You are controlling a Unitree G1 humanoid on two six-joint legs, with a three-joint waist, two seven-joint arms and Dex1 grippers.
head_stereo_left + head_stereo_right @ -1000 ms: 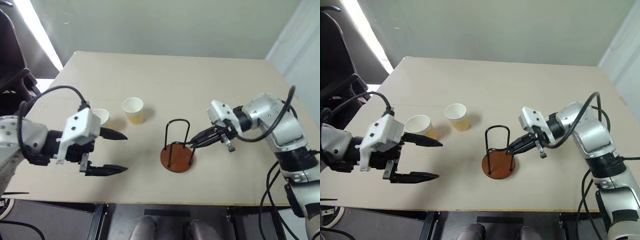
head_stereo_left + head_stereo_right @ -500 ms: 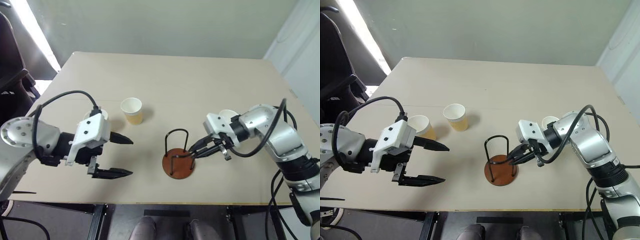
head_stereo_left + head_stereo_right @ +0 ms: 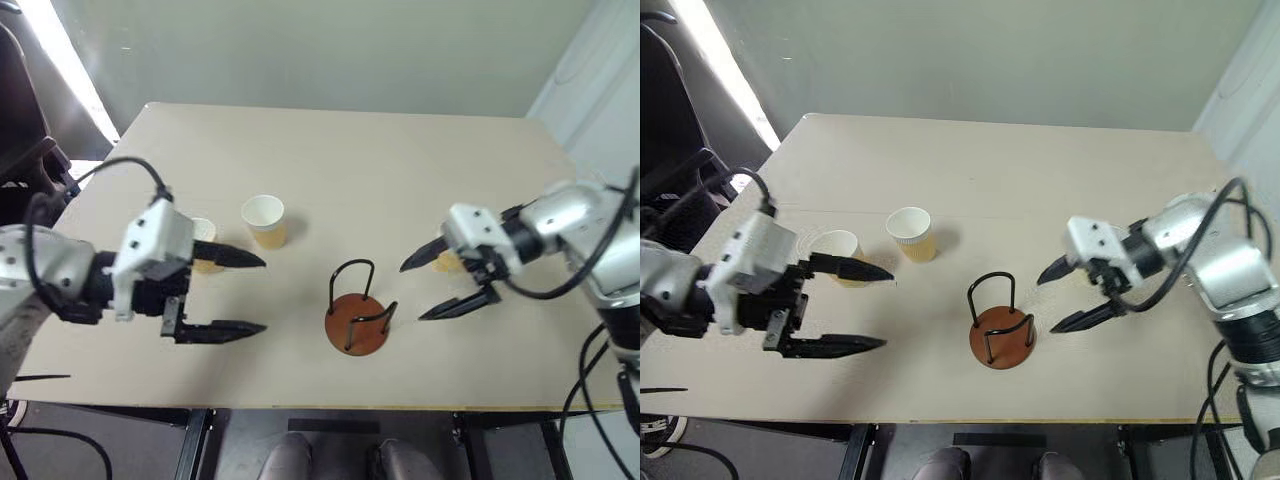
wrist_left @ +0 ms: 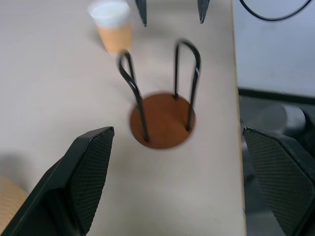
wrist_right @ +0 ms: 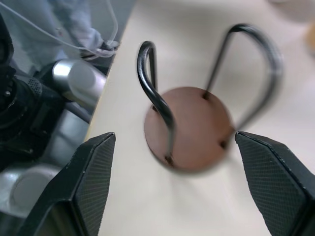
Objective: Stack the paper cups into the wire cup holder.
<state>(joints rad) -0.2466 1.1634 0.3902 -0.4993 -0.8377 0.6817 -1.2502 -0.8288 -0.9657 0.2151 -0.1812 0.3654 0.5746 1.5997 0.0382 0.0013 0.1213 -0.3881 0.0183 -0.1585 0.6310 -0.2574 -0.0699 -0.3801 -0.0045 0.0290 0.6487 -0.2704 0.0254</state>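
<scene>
Since a second ago, right gripper drawn back from the wire cup holder toward the right side and spread apart, no longer pinching the wire; now released, both black fingers wide, holding nothing. Holder standing upright on the table near the front edge, just beside the right fingertips on their inner side, apart from them, shifted a little and empty. One paper cup partly hidden behind the right gripper, close to its upper finger. Left gripper also fully spread and empty, raised slightly, pointing toward the holder, well apart from it. Second paper cup right behind the upper left finger, partly covered by it; contact not possible to tell. Third paper cup upright, a bit beyond the left fingertips, toward the far side of the table. No cup in the holder yet.
</scene>
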